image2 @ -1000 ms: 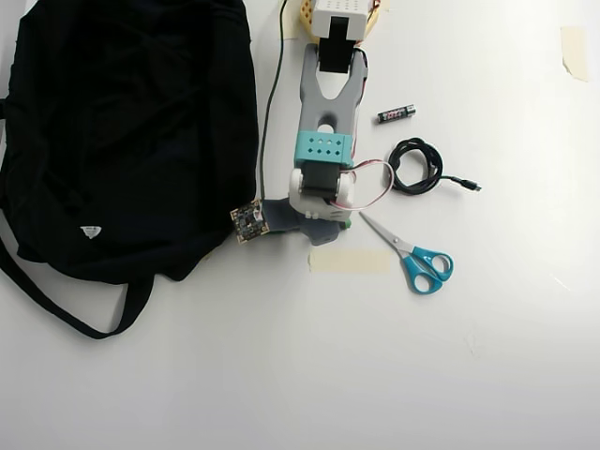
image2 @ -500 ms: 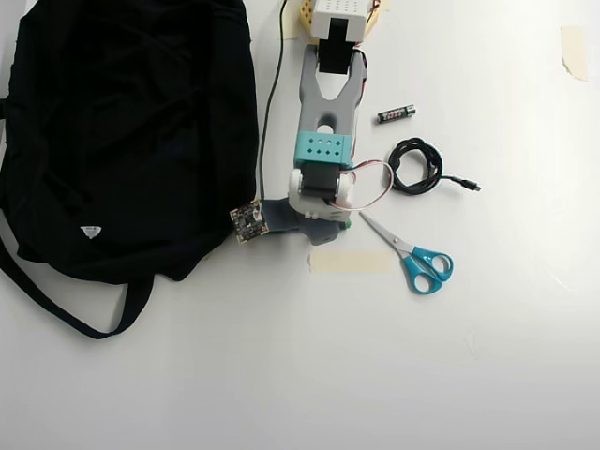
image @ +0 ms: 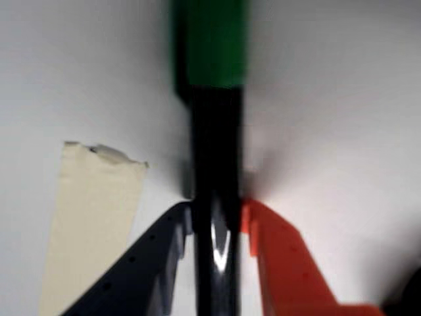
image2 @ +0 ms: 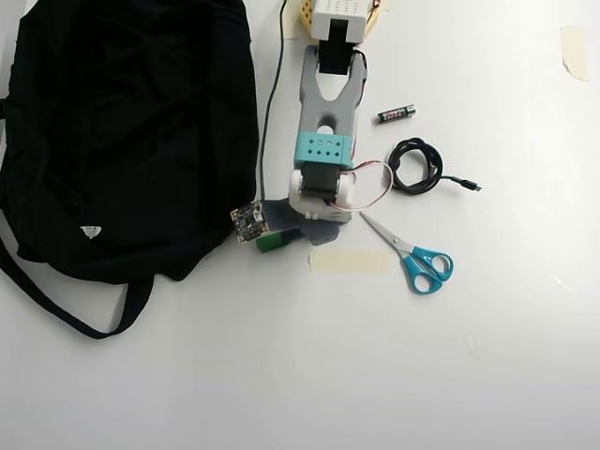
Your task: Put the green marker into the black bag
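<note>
My jaws clench the green marker [image: 214,164] at mid-frame in the wrist view; next I judge it needs lifting leftward to the black bag [image2: 122,131].

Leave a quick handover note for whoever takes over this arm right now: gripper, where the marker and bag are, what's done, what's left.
Gripper: shut on the green marker, jaws on its dark barrel, green cap pointing away.
Marker: in the overhead view its green cap shows just under the arm, near the bag's right lower edge, beside the strip of tape.
Black bag: lies on the left of the table.
Done: marker gripped.
Left: carry it over and drop it in the bag.
</note>
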Motion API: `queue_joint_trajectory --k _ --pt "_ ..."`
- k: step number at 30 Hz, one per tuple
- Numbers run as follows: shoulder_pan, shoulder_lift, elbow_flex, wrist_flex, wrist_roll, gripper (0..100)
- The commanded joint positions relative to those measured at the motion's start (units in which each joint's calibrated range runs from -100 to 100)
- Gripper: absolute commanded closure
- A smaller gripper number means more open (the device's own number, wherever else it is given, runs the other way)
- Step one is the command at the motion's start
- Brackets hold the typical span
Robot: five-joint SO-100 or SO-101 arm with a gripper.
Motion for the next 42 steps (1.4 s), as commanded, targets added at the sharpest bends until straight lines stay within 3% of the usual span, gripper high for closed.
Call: queue_joint_trajectory --k 1,24,32,42 --pt "-0.5 0.6 0.6 0.3 0.3 98" --pt "-0.5 -0.6 -0.3 1.0 0.2 98" --pt "-1.3 -0.6 -13.0 12.5 1.0 98" --pt "-1.1 -0.7 -16.7 13.0 2.2 98"
